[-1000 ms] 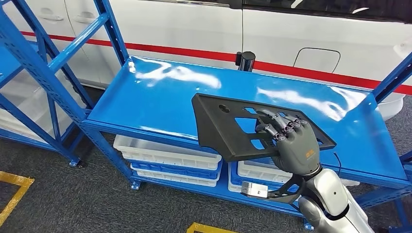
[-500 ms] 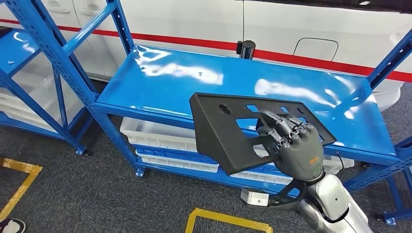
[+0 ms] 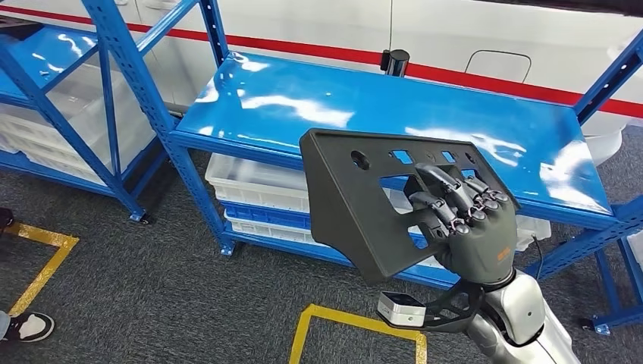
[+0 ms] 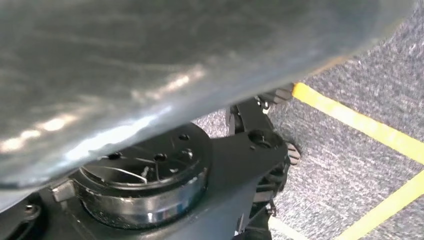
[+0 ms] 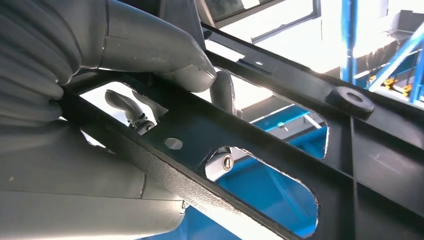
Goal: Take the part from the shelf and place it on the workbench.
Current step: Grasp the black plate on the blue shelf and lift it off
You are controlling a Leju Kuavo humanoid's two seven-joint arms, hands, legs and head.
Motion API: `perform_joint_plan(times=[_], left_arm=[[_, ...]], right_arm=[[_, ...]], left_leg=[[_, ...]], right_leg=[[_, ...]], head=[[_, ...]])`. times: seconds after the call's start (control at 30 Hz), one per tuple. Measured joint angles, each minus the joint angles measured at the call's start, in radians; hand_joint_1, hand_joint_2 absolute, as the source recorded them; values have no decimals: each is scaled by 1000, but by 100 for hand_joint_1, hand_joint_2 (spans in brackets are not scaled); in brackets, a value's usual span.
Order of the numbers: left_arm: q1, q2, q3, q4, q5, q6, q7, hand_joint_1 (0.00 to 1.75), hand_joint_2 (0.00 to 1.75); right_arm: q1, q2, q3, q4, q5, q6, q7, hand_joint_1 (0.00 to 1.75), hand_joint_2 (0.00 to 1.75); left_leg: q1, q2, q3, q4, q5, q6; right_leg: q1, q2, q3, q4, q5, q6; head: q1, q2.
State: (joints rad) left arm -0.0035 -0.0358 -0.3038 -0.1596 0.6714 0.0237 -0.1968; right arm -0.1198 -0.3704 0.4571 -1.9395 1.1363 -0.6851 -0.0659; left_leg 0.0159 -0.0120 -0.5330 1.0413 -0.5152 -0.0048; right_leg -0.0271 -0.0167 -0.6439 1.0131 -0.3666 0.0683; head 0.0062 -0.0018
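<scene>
The part is a flat black plastic panel (image 3: 364, 201) with several cut-out openings, held tilted in the air in front of the blue shelf (image 3: 364, 106). My right hand (image 3: 462, 224) grips its right edge, fingers curled over the top face. In the right wrist view the thumb presses the panel's (image 5: 280, 140) ribbed underside and fingers (image 5: 122, 102) reach through an opening. The panel is off the shelf's surface, out over the floor and the lower bins.
White and blue bins (image 3: 261, 193) sit on the lower shelf level. Another blue rack (image 3: 68, 91) stands to the left. A white vehicle with a red stripe (image 3: 318, 26) is behind. Yellow floor tape (image 3: 345, 326) marks the grey carpet; a person's shoe (image 3: 30, 326) is at bottom left.
The whole view has shifted: the shelf has slid back and rightward as I back away. The panel stays in my right hand, now clear of the shelf top and tilted more steeply.
</scene>
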Motion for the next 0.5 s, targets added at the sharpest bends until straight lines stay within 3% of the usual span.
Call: perform_joint_plan(times=[0.03, 0.1, 0.17, 0.2, 0.23, 0.27, 0.3, 0.33, 0.4, 0.43, 0.5], left_arm=[[0, 1, 0, 1, 0, 0, 0, 0, 0], [0, 2, 0, 2, 1, 1, 0, 0, 0], [1, 3, 1, 2, 2, 0, 0, 0, 0], [1, 3, 1, 2, 2, 0, 0, 0, 0], [1, 3, 1, 2, 2, 0, 0, 0, 0], [1, 2, 1, 2, 2, 0, 0, 0, 0], [1, 2, 1, 2, 2, 0, -1, 0, 0], [0, 1, 1, 2, 2, 0, -1, 0, 0], [0, -2, 1, 2, 3, 0, -1, 0, 0], [0, -3, 1, 1, 3, 0, -2, 0, 0], [2, -4, 1, 2, 5, 0, -2, 0, 0]], right_arm=[[1, 0, -1, 0, -1, 0, 0, 175, 175], [2, 0, -3, -1, -3, 0, -1, 175, 175], [2, 0, -5, -1, -8, 0, -2, 175, 175], [2, 0, -6, -1, -13, 0, -4, 175, 175], [2, 0, -6, -1, -19, 0, -6, 175, 175], [2, 0, -6, -1, -25, 0, -9, 175, 175], [1, 0, -6, -1, -31, 1, -12, 175, 175], [0, 0, -6, -1, -36, 1, -14, 175, 175], [-6, 0, -7, -3, -45, 2, -17, 175, 175], [-9, 0, -8, -5, -50, 3, -18, 175, 175], [-14, 0, -8, -6, -55, 4, -19, 175, 175]], left_leg=[[-4, 2, -13, -1, 12, 17], [-7, 7, -45, -4, 40, 45], [-11, 7, -78, -3, 68, 56], [-13, 7, -95, -3, 82, 57], [-16, 7, -114, -2, 96, 57], [-17, 7, -131, -2, 110, 56], [-18, 7, -147, -2, 124, 55], [-18, 7, -159, -2, 137, 52], [-20, 6, -175, -2, 161, 44], [-21, 6, -177, -5, 174, 39], [-19, 7, -180, -17, 198, 25]], right_leg=[[-3, 1, -11, 9, -12, 1], [-5, 6, -49, 85, -87, -12], [-1, 11, -87, 219, -176, -25], [2, 13, -91, 277, -196, -23], [4, 14, -81, 306, -195, -18], [7, 14, -55, 303, -180, -10], [12, 14, -9, 263, -161, -6], [17, 14, 51, 195, -155, -9], [28, 14, 170, 36, -177, -25], [32, 13, 201, -13, -190, -33], [30, 12, 200, -37, -183, -42]], head=[[1, 0], [3, 0], [4, 0], [4, 0], [4, 0], [4, 0], [4, 0], [4, 0], [4, 0], [4, 0], [4, 0]])
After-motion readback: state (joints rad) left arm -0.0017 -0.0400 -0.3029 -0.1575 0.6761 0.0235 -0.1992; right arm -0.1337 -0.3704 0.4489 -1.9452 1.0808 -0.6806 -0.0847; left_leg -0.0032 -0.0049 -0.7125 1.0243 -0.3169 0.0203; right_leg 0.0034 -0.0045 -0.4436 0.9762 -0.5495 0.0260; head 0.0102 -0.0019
